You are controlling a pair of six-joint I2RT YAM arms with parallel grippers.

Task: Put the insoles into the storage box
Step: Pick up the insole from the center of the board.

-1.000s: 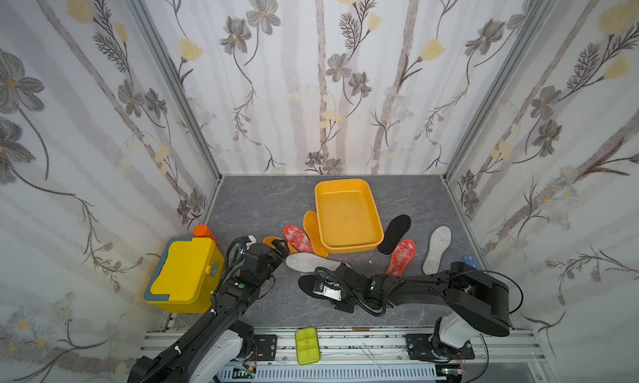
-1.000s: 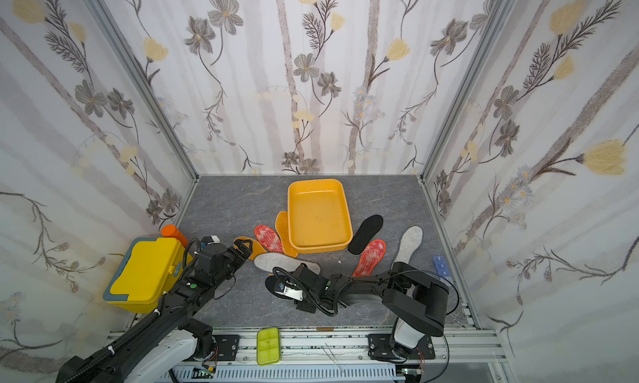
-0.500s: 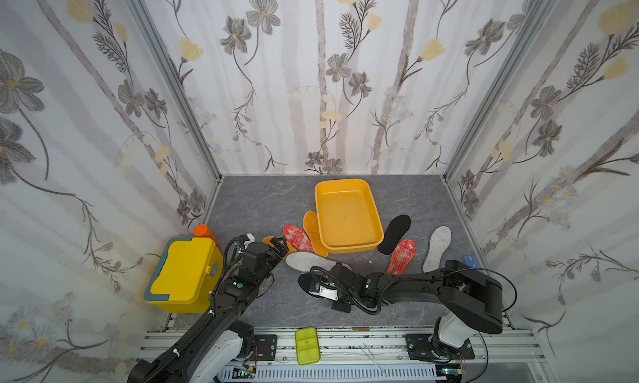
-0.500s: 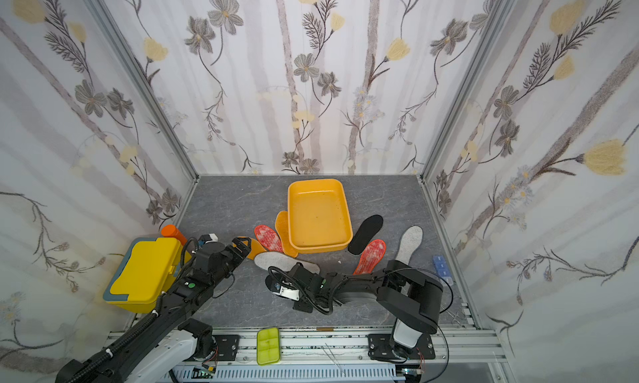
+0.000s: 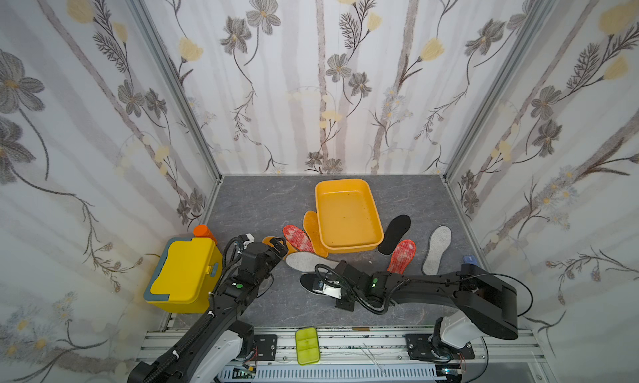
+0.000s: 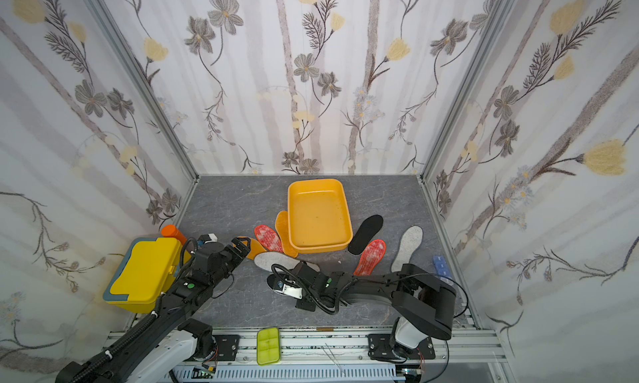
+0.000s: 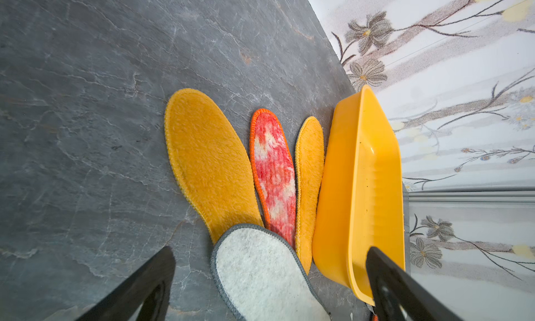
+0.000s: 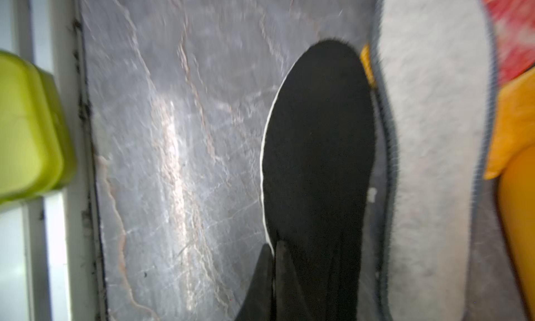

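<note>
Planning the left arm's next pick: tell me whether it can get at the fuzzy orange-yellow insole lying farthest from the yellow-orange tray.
Probably yes. The left gripper hangs open close to the fuzzy orange-yellow insole. Its far end and sides lie bare; only the grey-white felt insole overlaps its near end.

Yellow lidded box (image 5: 183, 274) at my grey desk's (image 5: 269, 205) left, orange cap (image 5: 204, 232) behind it. Lime tray (image 5: 307, 345) on the front rail. Small blue thing (image 5: 469, 259) at right.

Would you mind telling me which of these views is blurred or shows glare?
Right wrist view: blurred throughout, with a bright glare streak on the grey stone-patterned tabletop beside the flat black insole. Left wrist view: sharp, evenly lit. Both top views: sharp, soft shadows only.
</note>
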